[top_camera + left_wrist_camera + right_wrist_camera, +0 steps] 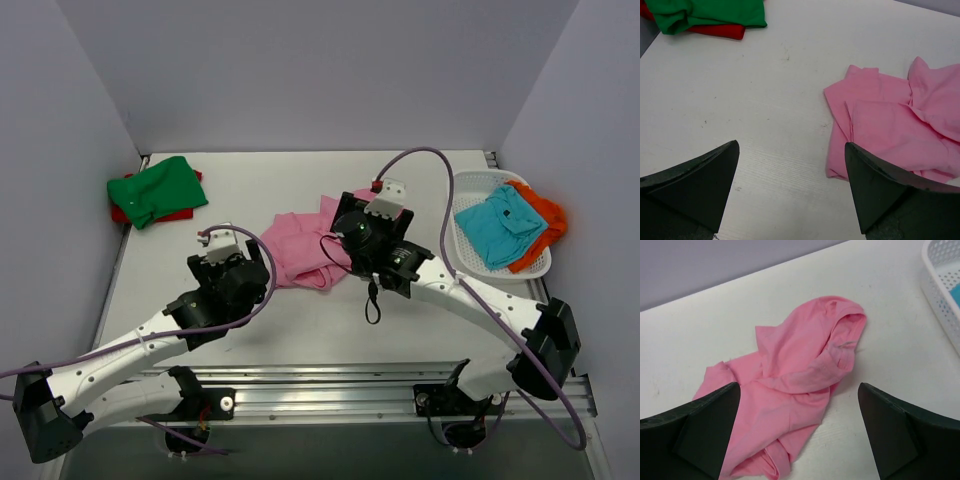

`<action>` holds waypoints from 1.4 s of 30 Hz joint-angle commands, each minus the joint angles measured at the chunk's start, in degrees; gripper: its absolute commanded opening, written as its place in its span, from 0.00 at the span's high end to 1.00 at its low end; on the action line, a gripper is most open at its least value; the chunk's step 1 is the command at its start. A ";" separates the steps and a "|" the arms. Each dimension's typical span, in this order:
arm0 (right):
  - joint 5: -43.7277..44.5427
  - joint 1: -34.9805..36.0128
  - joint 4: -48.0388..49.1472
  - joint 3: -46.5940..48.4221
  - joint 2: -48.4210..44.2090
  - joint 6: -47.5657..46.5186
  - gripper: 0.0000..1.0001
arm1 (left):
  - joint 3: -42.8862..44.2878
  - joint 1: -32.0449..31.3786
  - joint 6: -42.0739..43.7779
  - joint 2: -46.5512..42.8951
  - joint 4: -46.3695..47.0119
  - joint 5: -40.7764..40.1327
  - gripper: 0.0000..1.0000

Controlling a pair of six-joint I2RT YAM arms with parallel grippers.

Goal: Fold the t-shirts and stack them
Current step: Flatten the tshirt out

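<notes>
A crumpled pink collared t-shirt (300, 250) lies mid-table; it shows in the left wrist view (895, 130) and in the right wrist view (790, 390). A folded green t-shirt (155, 188) lies on a red one (180, 213) at the far left, also in the left wrist view (705, 12). A teal t-shirt (498, 225) and an orange one (545, 225) lie in the basket. My left gripper (790, 175) is open and empty, just left of the pink shirt. My right gripper (797, 415) is open, above the pink shirt.
A white mesh basket (470, 190) stands at the right edge of the table; its corner shows in the right wrist view (940, 270). Grey walls close in the table on three sides. A metal rail (330, 385) runs along the near edge.
</notes>
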 commanded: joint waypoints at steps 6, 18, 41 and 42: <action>-3.13 -1.08 10.70 -4.55 -0.56 -7.21 0.00 | 1.63 0.36 1.36 0.44 2.67 1.83 0.05; -16.21 -1.70 13.08 17.59 24.92 -8.97 0.00 | 1.28 0.36 1.80 -0.44 3.11 2.98 0.05; -26.69 2.61 8.69 33.34 47.61 -3.87 0.03 | 1.28 0.45 2.24 -0.36 3.28 2.36 0.05; -26.51 2.70 8.86 32.99 47.44 -3.70 0.03 | 1.28 0.45 2.24 -0.44 3.37 2.45 0.05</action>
